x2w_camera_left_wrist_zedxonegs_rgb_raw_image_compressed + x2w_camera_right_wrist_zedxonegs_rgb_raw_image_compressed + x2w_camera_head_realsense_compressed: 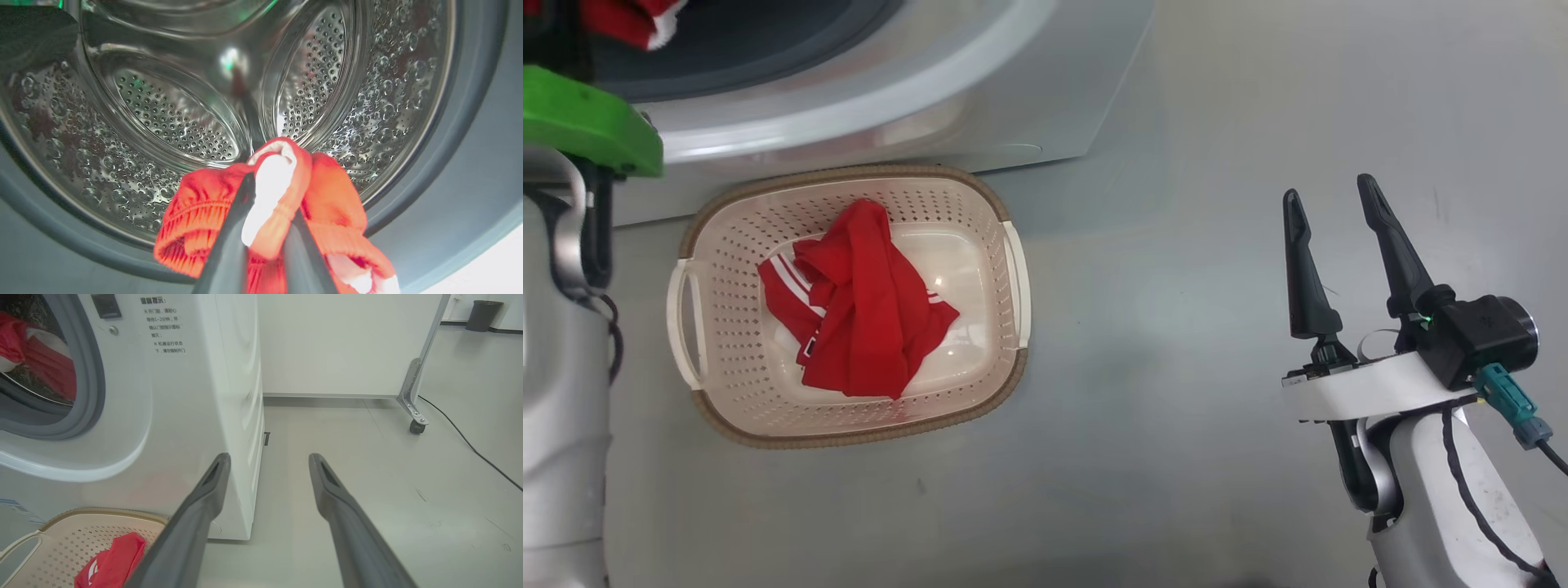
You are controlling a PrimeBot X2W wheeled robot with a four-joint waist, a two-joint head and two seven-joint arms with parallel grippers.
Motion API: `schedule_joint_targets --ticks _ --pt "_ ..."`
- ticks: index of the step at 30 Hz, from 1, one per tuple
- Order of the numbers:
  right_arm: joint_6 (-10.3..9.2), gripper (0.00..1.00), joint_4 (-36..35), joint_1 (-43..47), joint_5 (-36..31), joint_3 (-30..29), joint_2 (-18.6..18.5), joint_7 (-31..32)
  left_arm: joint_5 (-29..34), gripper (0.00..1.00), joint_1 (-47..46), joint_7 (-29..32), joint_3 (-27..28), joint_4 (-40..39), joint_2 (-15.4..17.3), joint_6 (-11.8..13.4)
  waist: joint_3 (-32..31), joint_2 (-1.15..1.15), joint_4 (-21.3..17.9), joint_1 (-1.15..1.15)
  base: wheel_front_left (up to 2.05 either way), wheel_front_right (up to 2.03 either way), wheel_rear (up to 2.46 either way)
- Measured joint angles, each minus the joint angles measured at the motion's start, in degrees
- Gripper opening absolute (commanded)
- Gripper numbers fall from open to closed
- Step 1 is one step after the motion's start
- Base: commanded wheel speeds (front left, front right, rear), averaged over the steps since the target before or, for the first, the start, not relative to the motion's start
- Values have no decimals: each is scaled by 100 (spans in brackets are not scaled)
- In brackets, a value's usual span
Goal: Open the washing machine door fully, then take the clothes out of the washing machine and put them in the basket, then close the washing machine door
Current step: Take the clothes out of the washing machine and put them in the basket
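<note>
The washing machine (pixel 1013 106) stands open, and its door is out of view. In the left wrist view my left gripper (pixel 271 196) is shut on a bunched red-and-white garment (pixel 335 192), one of the clothes, at the mouth of the steel drum (pixel 175 114). That garment also peeks in at the head view's top left (pixel 629 20) and inside the opening (pixel 36 355). A second red garment (pixel 866 310) lies in the basket (pixel 727 245) on the floor before the machine. My right gripper (pixel 1328 189) hangs open and empty to the basket's right.
My left forearm (pixel 564 408) with a green part (pixel 588 122) rises along the left edge. Bare grey floor (pixel 1176 367) separates basket and right gripper. Behind stand a white panel on a castor (pixel 416 426), a floor cable (pixel 470 445) and a dark bin (pixel 484 314).
</note>
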Motion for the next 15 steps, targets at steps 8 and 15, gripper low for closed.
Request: schedule_joint_targets --ticks 8,15 --pt "49 100 118 227 -47 -13 -64 0 0 0 739 -782 -13 -444 -283 157 -384 0 275 0 0 0 0" --pt "51 100 223 434 -83 -11 -98 0 1 0 1238 -979 -100 -762 -531 234 -734 0 447 0 0 0 0"
